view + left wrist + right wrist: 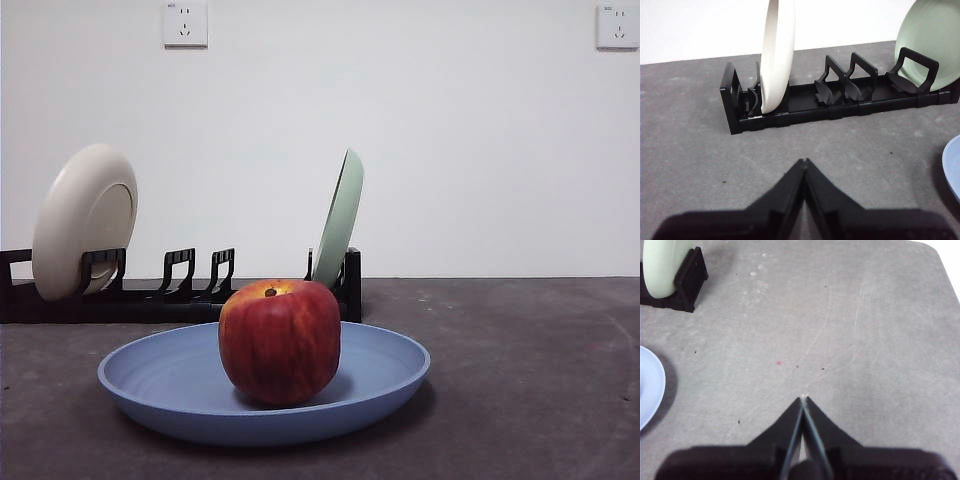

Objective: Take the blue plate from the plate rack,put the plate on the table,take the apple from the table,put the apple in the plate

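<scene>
The blue plate [180,385] lies flat on the table [530,370] in the near middle of the front view. The red apple [280,340] stands upright in the plate, its stem up. An edge of the plate shows in the left wrist view [952,167] and in the right wrist view [650,390]. The black plate rack [180,290] stands behind it and shows whole in the left wrist view [840,102]. My left gripper [804,161] is shut and empty, above bare table before the rack. My right gripper [803,398] is shut and empty, above bare table beside the plate.
A cream-white plate [85,215] stands in the rack's left end and a pale green plate [340,215] leans in its right end. Several slots between them hold nothing. Neither arm shows in the front view. The table's far right corner [935,255] shows in the right wrist view.
</scene>
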Controlling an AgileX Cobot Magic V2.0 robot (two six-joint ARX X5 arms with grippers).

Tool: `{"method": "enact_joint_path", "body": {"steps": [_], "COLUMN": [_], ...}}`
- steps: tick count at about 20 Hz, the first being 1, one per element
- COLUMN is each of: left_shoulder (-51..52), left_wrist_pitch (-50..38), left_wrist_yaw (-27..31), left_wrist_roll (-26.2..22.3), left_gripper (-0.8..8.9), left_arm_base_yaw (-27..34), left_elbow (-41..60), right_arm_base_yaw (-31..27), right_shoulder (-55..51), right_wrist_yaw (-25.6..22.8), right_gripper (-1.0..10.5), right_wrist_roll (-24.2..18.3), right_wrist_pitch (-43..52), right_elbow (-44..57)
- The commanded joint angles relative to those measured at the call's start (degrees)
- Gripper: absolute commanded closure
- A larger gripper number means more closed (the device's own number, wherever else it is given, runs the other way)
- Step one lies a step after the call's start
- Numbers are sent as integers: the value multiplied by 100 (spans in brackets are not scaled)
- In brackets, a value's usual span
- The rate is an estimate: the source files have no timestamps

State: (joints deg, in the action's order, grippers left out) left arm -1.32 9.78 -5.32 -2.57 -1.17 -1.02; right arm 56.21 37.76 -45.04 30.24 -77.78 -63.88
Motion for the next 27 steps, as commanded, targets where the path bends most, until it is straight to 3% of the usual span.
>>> {"method": "enact_joint_path", "body": {"steps": [1,10,13,14,16,18,20,22,27], "left_shoulder": [2,2,2,2,2,2,2,2,2], "left_wrist_pitch": [-42,-42,-42,-42,-42,-42,-42,-42,-42], "left_wrist_yaw": [-4,-4,-4,-4,-4,-4,-4,-4,-4], "left_wrist_roll": [-66,-66,-66,-66,-66,-66,-66,-66,-66], "left_gripper": [816,816,816,816,816,816,816,816,816], "left_arm_base_yaw": [22,22,22,22,22,22,22,22,22], "left_elbow": [52,52,52,52,52,52,52,52,52], "right_arm_base_yaw": [9,-44,-625,-955,-1626,-2262,-2949,-3633,-4575], "right_shoulder": [-4,-24,-203,-385,-942,-1602,-2203,-2608,-3023], "right_wrist_yaw": [-22,-42,-389,-407,-240,452,1731,2907,4175], "right_gripper": [946,946,946,946,946,946,946,946,946], "right_wrist_roll": [44,-66,-339,-400,-1099,-2168,-2881,-2990,-2981], "right_wrist_pitch": [-120,-122,59,481,1943,3838,5506,6511,7501], "right_elbow": [2,9,236,485,1305,2376,3458,4330,5396]}}
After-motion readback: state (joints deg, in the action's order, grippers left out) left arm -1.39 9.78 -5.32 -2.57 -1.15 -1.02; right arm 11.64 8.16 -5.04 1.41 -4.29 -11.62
